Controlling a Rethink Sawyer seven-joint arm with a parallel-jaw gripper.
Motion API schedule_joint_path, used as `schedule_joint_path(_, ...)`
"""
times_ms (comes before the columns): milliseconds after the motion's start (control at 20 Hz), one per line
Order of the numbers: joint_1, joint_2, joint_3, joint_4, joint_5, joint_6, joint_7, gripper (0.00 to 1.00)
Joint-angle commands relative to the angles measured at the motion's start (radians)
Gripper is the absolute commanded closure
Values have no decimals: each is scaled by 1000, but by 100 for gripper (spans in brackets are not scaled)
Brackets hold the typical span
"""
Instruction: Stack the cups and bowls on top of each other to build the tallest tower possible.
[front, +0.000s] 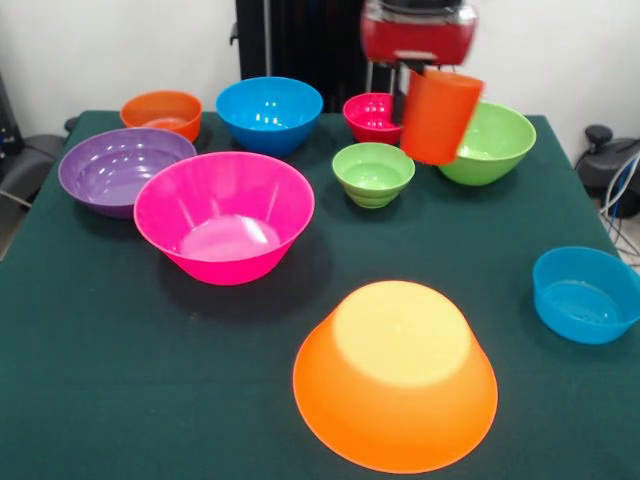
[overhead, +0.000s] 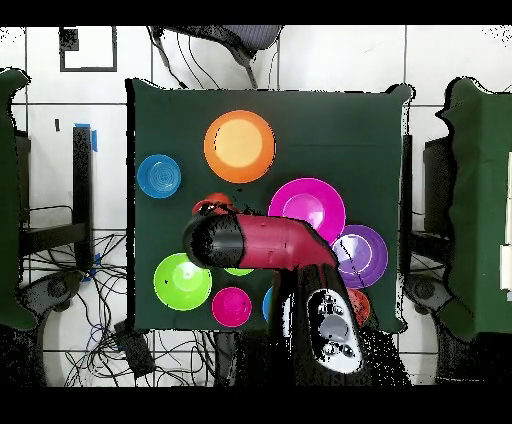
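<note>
My gripper hangs from the red arm at the back of the table and is shut on the orange-red cup. The cup is held in the air, slightly tilted, to the right of the small green bowl and in front of the mid green bowl. The largest orange bowl lies rim down at the front, with nothing on it. In the overhead view the arm covers the gripper; only an edge of the cup shows, a little below the orange bowl.
Upright bowls stand around: pink, purple, small orange, mid blue, small red and small blue. The green cloth runs to the table edges.
</note>
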Motion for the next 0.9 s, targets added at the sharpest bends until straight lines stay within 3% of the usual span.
schedule_joint_path(50, -169, -73, 190, -19, -106, 121, -297, 100)
schedule_joint_path(250, -237, -35, 221, -147, -134, 194, -306, 100)
schedule_joint_path(400, -258, -1, 206, -234, -158, 215, -258, 100)
schedule_joint_path(500, -273, 1, 203, -247, -170, 229, -238, 100)
schedule_joint_path(550, -279, -3, 204, -244, -172, 237, -231, 100)
schedule_joint_path(800, -257, -5, 162, -87, -252, 68, -118, 100)
schedule_joint_path(900, -240, -29, 152, -66, -264, 109, -115, 100)
